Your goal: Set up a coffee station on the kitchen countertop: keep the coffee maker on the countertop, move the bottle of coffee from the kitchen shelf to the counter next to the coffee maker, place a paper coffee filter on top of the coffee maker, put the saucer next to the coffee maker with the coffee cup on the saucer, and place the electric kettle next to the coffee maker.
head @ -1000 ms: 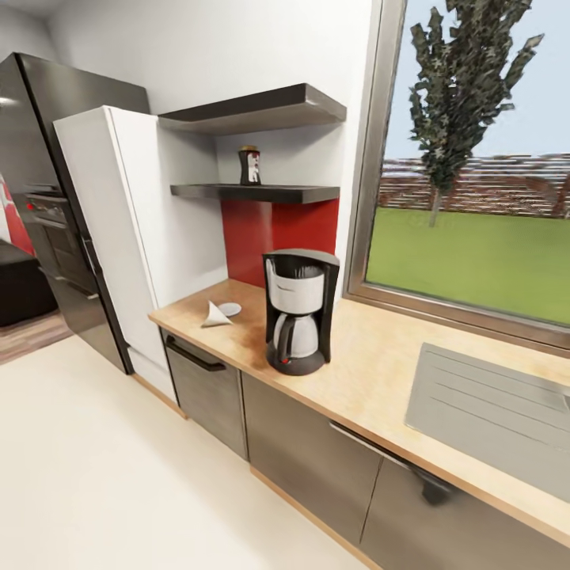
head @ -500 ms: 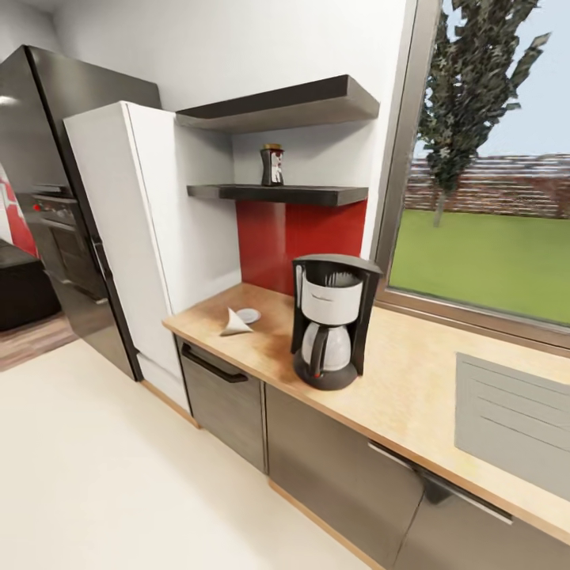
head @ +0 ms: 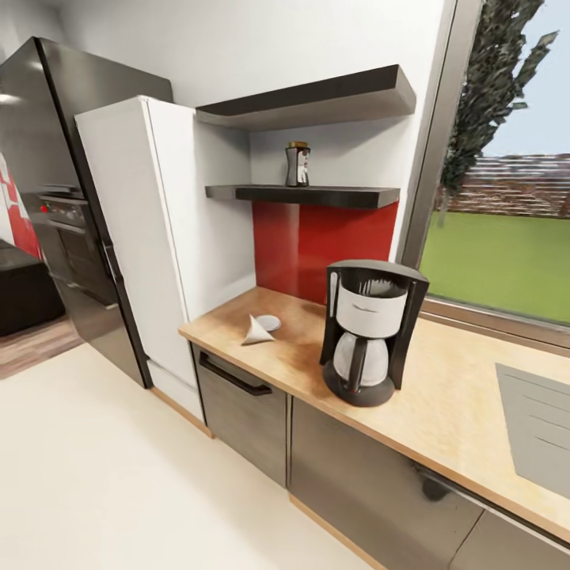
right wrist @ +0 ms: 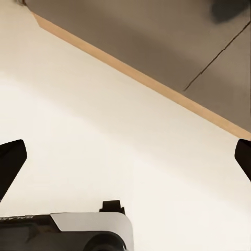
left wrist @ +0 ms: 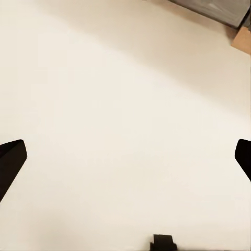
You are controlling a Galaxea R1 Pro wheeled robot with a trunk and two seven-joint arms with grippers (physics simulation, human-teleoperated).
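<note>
View shifted, coffee maker (head: 369, 333) nearer

A home kitchen. A light wood-grain countertop (head: 443, 396) runs over grey cabinet fronts (head: 348, 467), one with a black bar handle (head: 231, 374). A black drip coffee maker (head: 368, 331) stands on it, before a red backsplash (head: 317, 245) and beside a large window (head: 507, 237) looking onto lawn and a tree. Two dark floating shelves (head: 309, 192) hang on the wall above; a tall white cabinet (head: 142, 237) and a black fridge (head: 55, 158) with built-in oven (head: 67, 229) stand further along. A grey sink drainer (head: 542, 427) is set into the counter. The floor (head: 119, 491) is pale cream.
</note>
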